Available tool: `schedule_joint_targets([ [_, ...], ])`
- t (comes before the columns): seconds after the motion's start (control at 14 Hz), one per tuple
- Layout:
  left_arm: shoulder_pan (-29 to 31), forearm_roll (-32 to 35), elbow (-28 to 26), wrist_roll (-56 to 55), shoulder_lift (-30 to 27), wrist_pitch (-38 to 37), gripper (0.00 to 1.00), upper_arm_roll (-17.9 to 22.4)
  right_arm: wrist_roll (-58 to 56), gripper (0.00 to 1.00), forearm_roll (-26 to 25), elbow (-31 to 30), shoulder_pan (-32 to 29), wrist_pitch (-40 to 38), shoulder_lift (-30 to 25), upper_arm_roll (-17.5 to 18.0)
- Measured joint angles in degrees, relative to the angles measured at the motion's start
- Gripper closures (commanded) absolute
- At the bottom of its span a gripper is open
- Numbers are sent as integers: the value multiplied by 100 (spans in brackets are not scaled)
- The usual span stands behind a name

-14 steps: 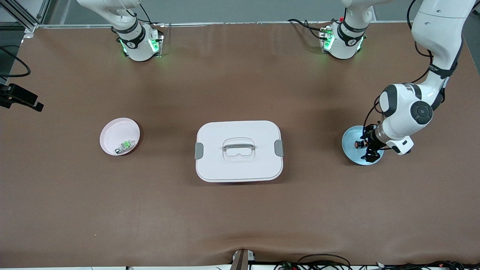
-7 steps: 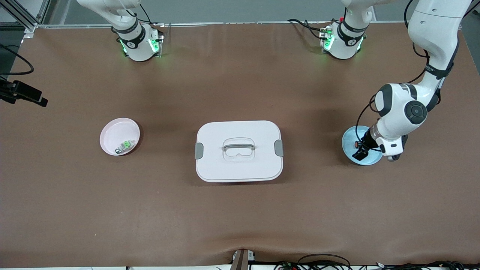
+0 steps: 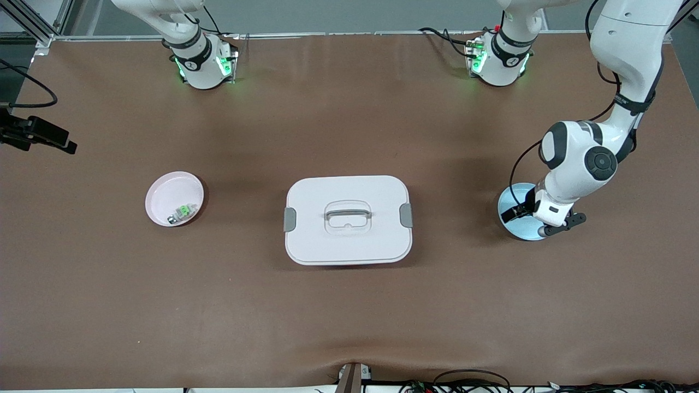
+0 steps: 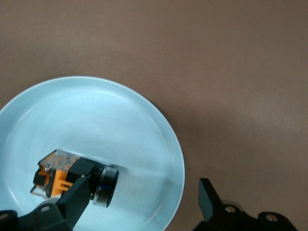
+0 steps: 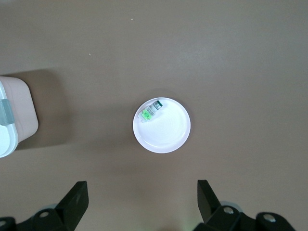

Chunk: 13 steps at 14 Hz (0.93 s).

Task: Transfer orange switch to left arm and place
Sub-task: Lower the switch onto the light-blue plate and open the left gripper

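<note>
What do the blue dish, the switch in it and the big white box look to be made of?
Blue dish: likely glossy plastic or glazed ceramic; smooth, with soft sheen.
Orange switch: moulded plastic, translucent orange body with a black cap ringed in shiny metal, it seems.
Box: matte white plastic, grey latches, grey handle.

You had no readable text, label or number anywhere (the arm bases [image 3: 205, 63] showed only tiny unreadable marks).

Pale blue dish [image 4: 144, 125], orange-and-black switch [image 4: 72, 175], white box [image 3: 348, 219], brown table [image 3: 349, 305].
</note>
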Motion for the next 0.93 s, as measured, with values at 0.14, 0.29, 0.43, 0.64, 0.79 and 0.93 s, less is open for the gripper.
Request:
schedule_joint_targets([
  [0.14,-24,-167,0,598,-29,0,0,1,-92,0,-1,5,9,-13,0,2],
  [0.29,-70,-220,-1,783,-52,0,0,1,-351,0,-3,11,8,-19,-1,-2],
  [0.43,-107,-220,-1,787,-62,0,0,1,-458,0,-6,19,6,-19,-2,-14],
  [0.64,-168,-276,11,792,-100,0,0,8,-486,0,-146,28,9,63,-4,-10],
  [0.79,-228,-315,22,793,-169,1,0,11,-487,0,-197,28,13,118,-5,-7],
  [0.93,-288,-326,58,793,-244,2,0,43,-487,0,-202,29,15,128,-6,-7],
])
